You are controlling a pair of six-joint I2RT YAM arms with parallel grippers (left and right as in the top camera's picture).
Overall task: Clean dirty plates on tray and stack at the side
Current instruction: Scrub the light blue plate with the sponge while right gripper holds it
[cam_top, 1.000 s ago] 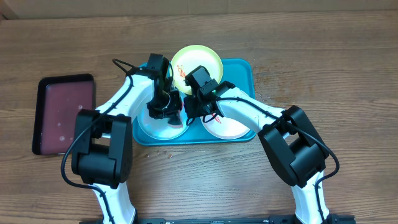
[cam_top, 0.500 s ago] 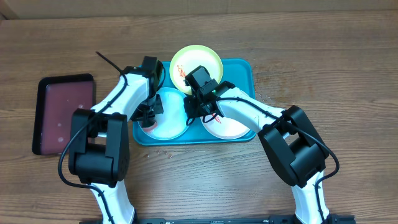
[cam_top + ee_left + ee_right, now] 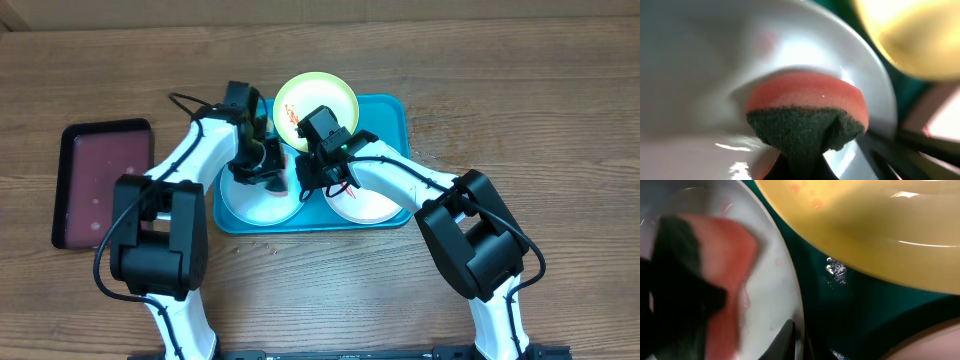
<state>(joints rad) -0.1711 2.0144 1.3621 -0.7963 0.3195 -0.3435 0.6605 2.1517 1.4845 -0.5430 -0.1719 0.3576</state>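
Left claw (image 3: 258, 168), clamped on the sponge (image 3: 807, 100), presses it onto the light blue plate (image 3: 695, 55) on the tray (image 3: 850, 310). Right claw (image 3: 312, 178), closed, seemingly pinches its rim. If that pinch slips, the plate could skid into the yellow-green plate (image 3: 865, 225) beyond.

The sponge (image 3: 805, 115) in the left gripper (image 3: 262, 172) is salmon-orange on top and dark green below. The pale blue plate (image 3: 250, 205) under it looks almost white close up, perhaps from glare. Just beyond that gripper, the yellow-green plate (image 3: 320, 100) has red-orange smears. The tray (image 3: 395, 120) is turquoise, and the white plate (image 3: 370, 208) sits beside the right gripper (image 3: 312, 180).
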